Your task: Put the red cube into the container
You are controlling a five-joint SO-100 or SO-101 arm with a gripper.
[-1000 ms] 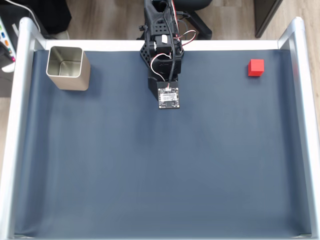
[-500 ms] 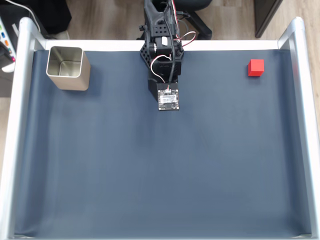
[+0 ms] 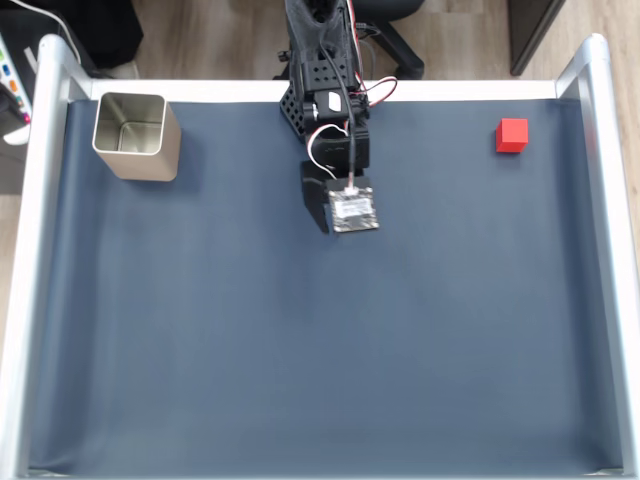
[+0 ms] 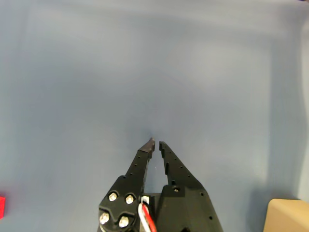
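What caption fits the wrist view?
Black gripper, jaws nearly shut and empty, over blue mat; red cube at left edge, tin at lower right.

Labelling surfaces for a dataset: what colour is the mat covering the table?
Dark navy blue, plain; the mat shows best in the fixed view.

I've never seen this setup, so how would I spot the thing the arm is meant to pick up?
In the fixed view, find the dark blue mat inside its silver frame. Near the mat's top right corner sits the red cube, alone, far from the metal tin at top left. It is small and the one bright red thing there.
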